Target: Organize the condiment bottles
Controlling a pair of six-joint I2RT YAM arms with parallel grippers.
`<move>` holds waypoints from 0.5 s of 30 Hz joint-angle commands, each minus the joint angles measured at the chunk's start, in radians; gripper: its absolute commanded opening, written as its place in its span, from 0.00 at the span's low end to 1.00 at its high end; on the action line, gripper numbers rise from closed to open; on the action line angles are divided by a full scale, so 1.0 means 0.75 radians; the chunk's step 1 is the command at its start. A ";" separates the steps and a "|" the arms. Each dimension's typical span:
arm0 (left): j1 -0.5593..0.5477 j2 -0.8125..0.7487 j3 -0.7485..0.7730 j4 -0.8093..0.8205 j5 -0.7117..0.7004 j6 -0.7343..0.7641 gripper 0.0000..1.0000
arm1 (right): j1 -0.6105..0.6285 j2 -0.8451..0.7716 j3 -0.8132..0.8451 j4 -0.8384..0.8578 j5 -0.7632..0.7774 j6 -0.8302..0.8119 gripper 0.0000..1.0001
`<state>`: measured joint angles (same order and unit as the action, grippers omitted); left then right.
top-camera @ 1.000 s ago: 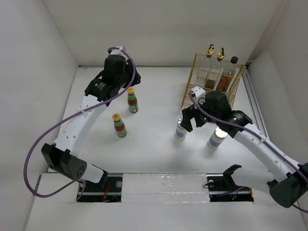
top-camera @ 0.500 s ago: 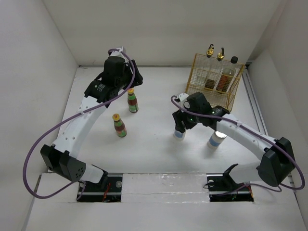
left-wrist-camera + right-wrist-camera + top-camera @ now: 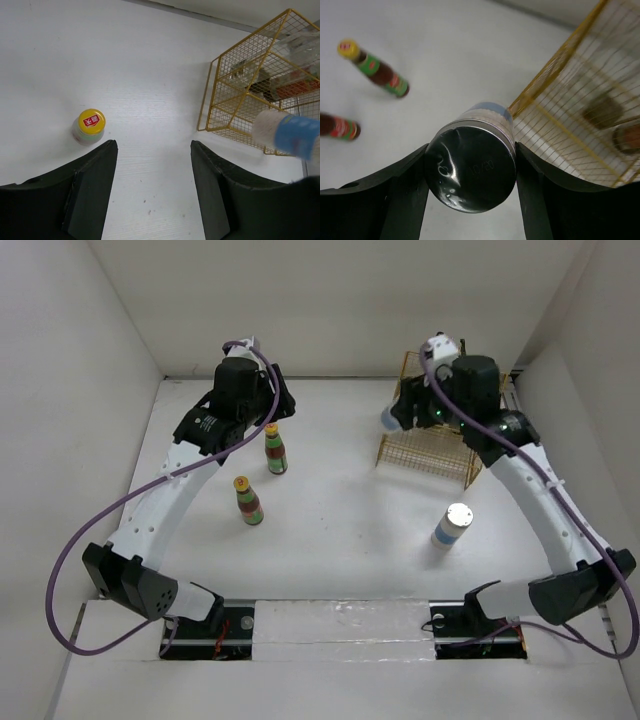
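Observation:
My right gripper [image 3: 408, 410] is shut on a white, silver-lidded, blue-banded shaker [image 3: 390, 418] and holds it in the air at the near left corner of the gold wire basket [image 3: 432, 445]. In the right wrist view the shaker's lid [image 3: 470, 167] fills the gap between the fingers. The second shaker [image 3: 452, 524] stands on the table. Two yellow-capped sauce bottles [image 3: 275, 449] [image 3: 248, 500] stand at the left. My left gripper [image 3: 266, 408] is open and empty, just behind the far bottle [image 3: 89, 125]. Dark and glass bottles [image 3: 285, 70] show blurred inside the basket.
The basket stands at the back right near the right wall, and my right arm hides its far part in the top view. White walls close the table on three sides. The arm bases and a white strip lie along the near edge [image 3: 330, 625].
My right gripper closed on the shaker that stood mid-table, lifted it and carried it back and right to the basket's corner. The left arm has hardly moved.

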<state>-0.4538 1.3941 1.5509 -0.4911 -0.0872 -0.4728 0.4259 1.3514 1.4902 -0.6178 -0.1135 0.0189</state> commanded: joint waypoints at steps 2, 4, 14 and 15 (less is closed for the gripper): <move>0.002 -0.034 0.045 0.023 -0.037 0.035 0.56 | -0.152 0.061 0.181 0.134 -0.043 -0.007 0.49; 0.002 -0.034 0.045 0.023 -0.037 0.035 0.56 | -0.242 0.102 0.230 0.149 -0.098 0.006 0.47; 0.002 -0.034 0.045 0.023 -0.051 0.048 0.56 | -0.406 0.360 0.445 0.163 -0.160 -0.009 0.46; 0.002 -0.034 0.045 0.023 -0.064 0.048 0.56 | -0.406 0.372 0.445 0.163 -0.160 -0.021 0.46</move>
<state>-0.4538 1.3941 1.5509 -0.4911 -0.1123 -0.4534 0.1238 1.6569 1.7420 -0.5755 -0.1940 0.0181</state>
